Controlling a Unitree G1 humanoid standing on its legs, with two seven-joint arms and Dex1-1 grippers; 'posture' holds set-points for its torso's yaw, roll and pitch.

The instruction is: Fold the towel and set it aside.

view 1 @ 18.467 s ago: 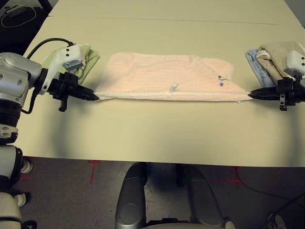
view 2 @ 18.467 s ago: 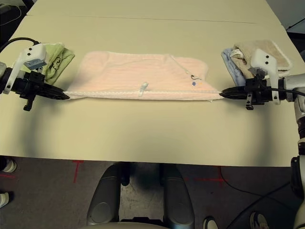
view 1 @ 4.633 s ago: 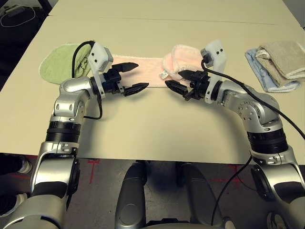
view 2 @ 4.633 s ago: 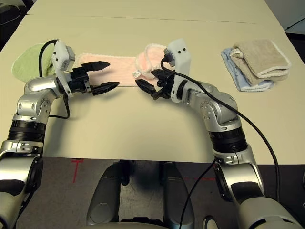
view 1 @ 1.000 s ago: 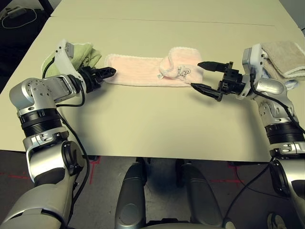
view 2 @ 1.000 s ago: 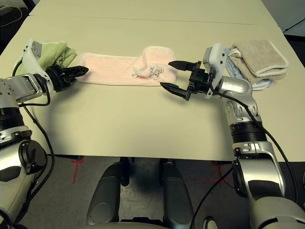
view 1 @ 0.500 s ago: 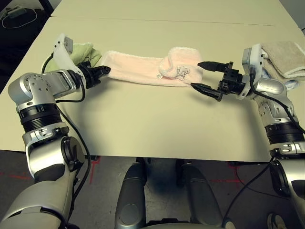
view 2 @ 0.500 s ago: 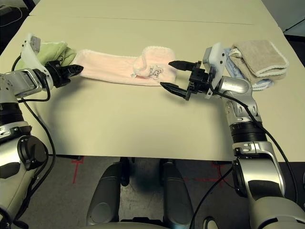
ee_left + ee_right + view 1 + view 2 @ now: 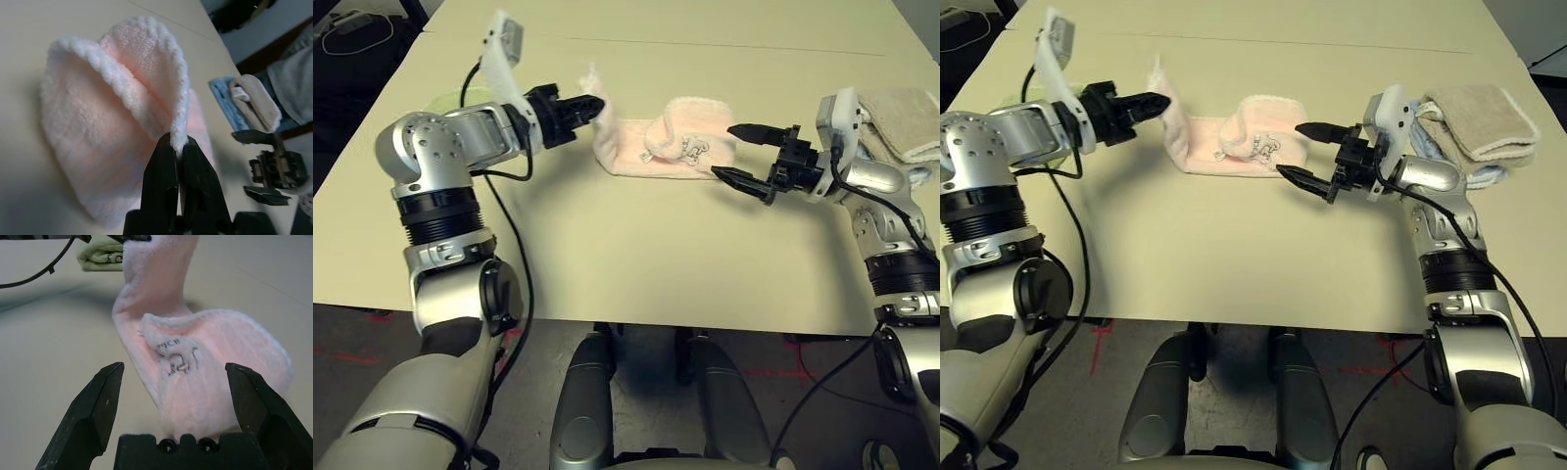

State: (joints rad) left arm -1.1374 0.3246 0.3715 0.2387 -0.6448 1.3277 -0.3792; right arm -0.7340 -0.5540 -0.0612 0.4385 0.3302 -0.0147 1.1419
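Since half a second ago my left gripper (image 9: 597,106) has swung in toward the middle and up, dragging the left end of the pink towel (image 9: 641,155) with it; that end was flat on the table (image 9: 607,255) out by the green towel (image 9: 100,257), now it's lifted and bunched. Left jaws clamped tight on the towel's white edging, clear in the left wrist view (image 9: 177,147), corner pinched right between the fingertips. Towel is mid-table, much shorter than before: right part lying flat with its folded-over end, dark writing (image 9: 177,355) facing up, left part rising off the surface to the gripper.

Right gripper (image 9: 736,152) hasn't moved: jaws spread wide, holding nothing, hovering just beside the towel's right end, pointing at it. From the right wrist view the towel sits between and beyond the two open fingers (image 9: 90,406), not touching them.

Beige towel (image 9: 1474,113) stacked on a blue cloth (image 9: 230,110) at far right, behind the right wrist.
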